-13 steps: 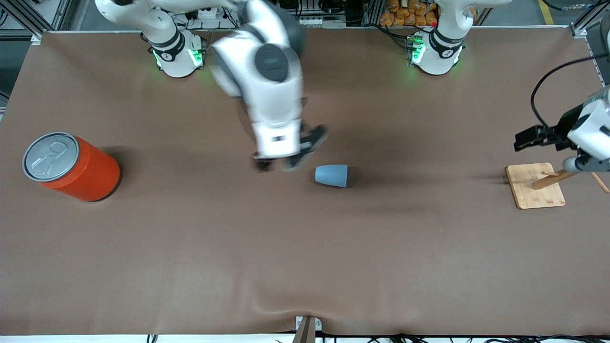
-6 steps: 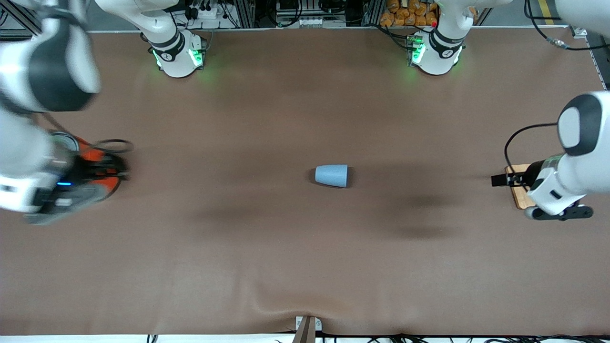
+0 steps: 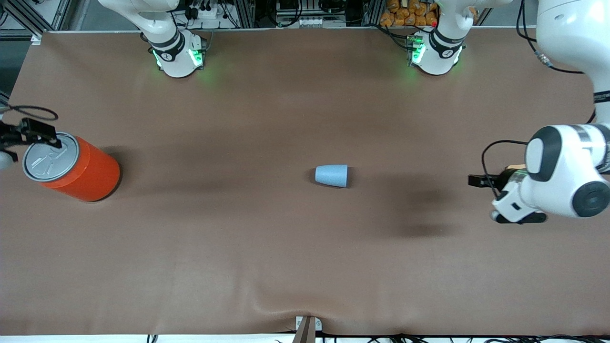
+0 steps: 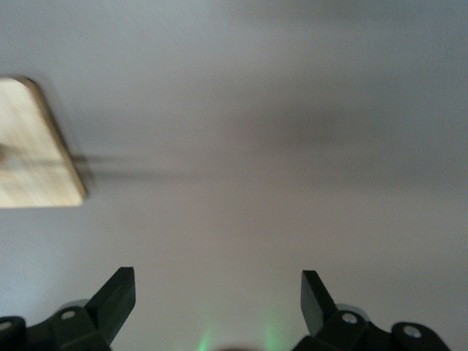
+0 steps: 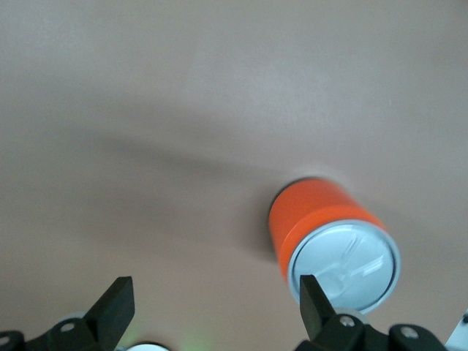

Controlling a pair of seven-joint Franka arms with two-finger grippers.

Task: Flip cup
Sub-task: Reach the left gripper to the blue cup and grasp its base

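The light-blue cup (image 3: 331, 176) lies on its side in the middle of the brown table, its wider end toward the left arm's end. It shows in neither wrist view. My left gripper (image 3: 518, 217) hangs open and empty over the table at the left arm's end, well away from the cup; its wrist view (image 4: 216, 285) shows only bare table between the fingers. My right gripper (image 5: 213, 292) is open and empty over the table beside the orange can (image 5: 322, 219), at the right arm's end. In the front view it is almost wholly out of the picture.
The large orange can (image 3: 71, 166) with a grey pull-tab lid stands at the right arm's end. A wooden stand with pegs stands at the left arm's end, mostly hidden by the left arm in the front view.
My right arm swung from beside the cup away to the orange can at its end of the table. My left arm came down lower over the table beside the wooden stand. The cup stayed put.
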